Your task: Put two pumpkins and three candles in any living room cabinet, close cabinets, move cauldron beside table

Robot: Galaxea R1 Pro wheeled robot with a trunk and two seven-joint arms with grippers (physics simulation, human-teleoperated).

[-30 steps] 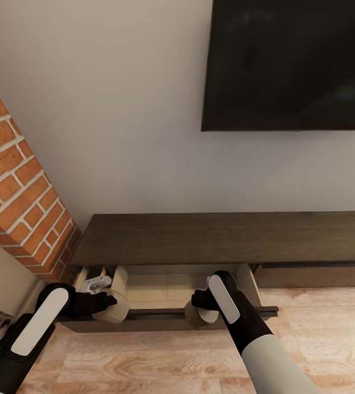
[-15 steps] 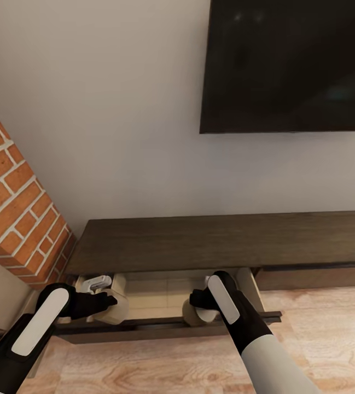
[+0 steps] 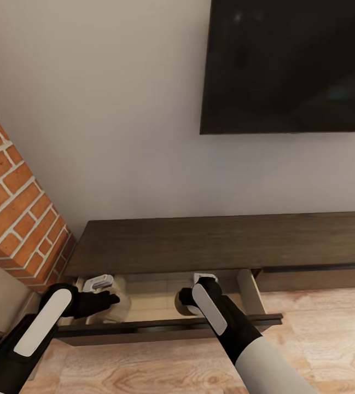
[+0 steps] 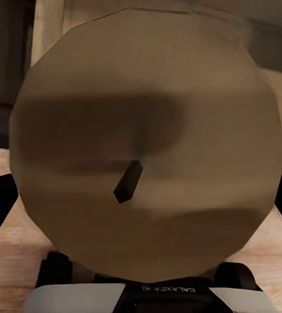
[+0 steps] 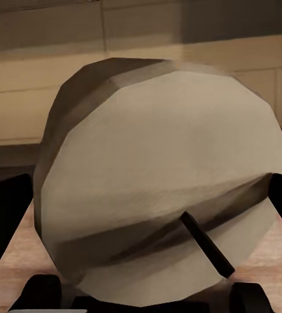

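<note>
Surface and room: pale wood floor (image 3: 319,334), plain white wall, brick column (image 3: 18,219) at left, dark screen (image 3: 289,65) mounted at right. The cabinet (image 3: 221,241) stands against the wall, its drawer (image 3: 166,325) pulled open toward the robot.

Count: two candles in view. The left gripper (image 3: 109,300) clamps one candle (image 4: 147,150) over the drawer's left end. The right gripper (image 3: 184,298) clamps the other candle (image 5: 160,182) over the drawer's middle.
</note>
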